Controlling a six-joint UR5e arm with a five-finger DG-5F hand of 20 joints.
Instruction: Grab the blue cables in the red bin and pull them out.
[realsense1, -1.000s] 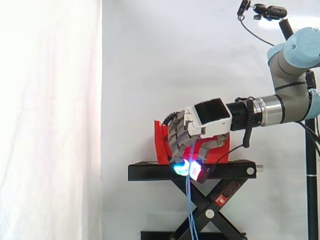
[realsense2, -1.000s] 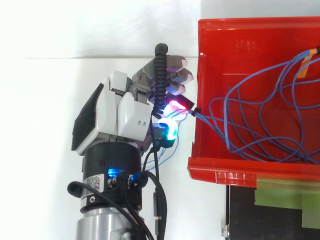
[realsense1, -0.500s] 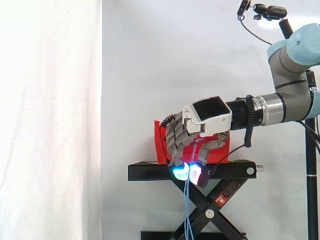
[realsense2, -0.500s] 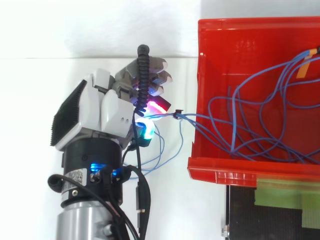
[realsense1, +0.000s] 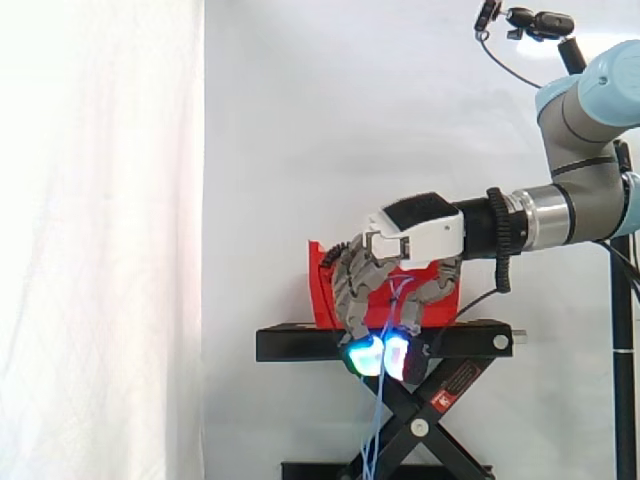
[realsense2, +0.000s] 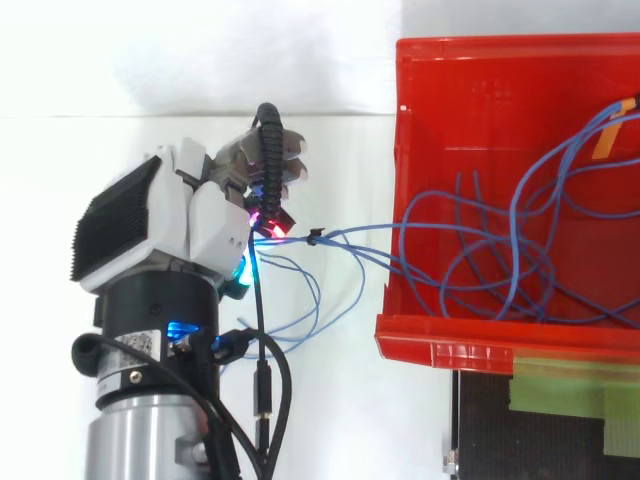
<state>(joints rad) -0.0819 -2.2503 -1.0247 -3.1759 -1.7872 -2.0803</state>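
- Left of the red bin (realsense2: 450, 345) in the top view, the hand (realsense2: 190, 225) is held closed on the blue cables (realsense2: 335, 235), which are pinched at their tied end.
- Since 1 second ago, the hand has been drawn farther from the bin, so more cable spans the gap.
- Most loops are still lying inside the bin; the pull-out is judged partial.

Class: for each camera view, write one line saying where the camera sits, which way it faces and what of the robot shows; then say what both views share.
Side view: beside the work at its height, looking level across the black scissor stand; arm and hand enter from the right.
Top view: above, looking down into the red plastic bin; hand and wrist enter from lower left.
Shared: the hand, fingers curled on thin blue cables, and the bin.
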